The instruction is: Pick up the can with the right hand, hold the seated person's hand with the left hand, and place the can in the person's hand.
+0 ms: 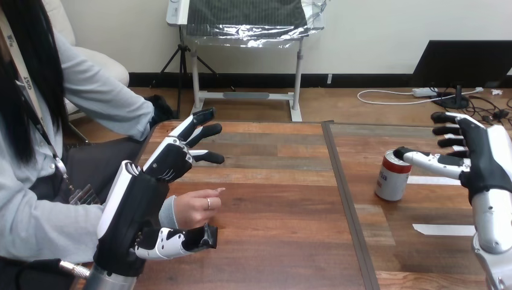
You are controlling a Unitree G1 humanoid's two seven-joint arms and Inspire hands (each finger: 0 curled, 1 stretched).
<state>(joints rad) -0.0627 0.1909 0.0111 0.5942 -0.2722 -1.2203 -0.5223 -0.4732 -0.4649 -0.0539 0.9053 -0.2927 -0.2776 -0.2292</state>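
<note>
A red and white can (393, 176) stands upright on the table's right half. My right hand (480, 154) hovers just right of it, open, fingers half bent and the thumb reaching over the can's top. At the left, the person's hand (194, 207) rests on the table, loosely curled. My left hand (172, 158) is open over it: the fingers stretch out above and beyond it, the thumb (181, 240) is on the near side. I cannot tell whether the two hands touch.
A seam (344, 193) runs between the two wooden table halves. Two strips of white tape (444, 229) lie on the right half near the can. The person sits at the left side, arm reaching onto the table.
</note>
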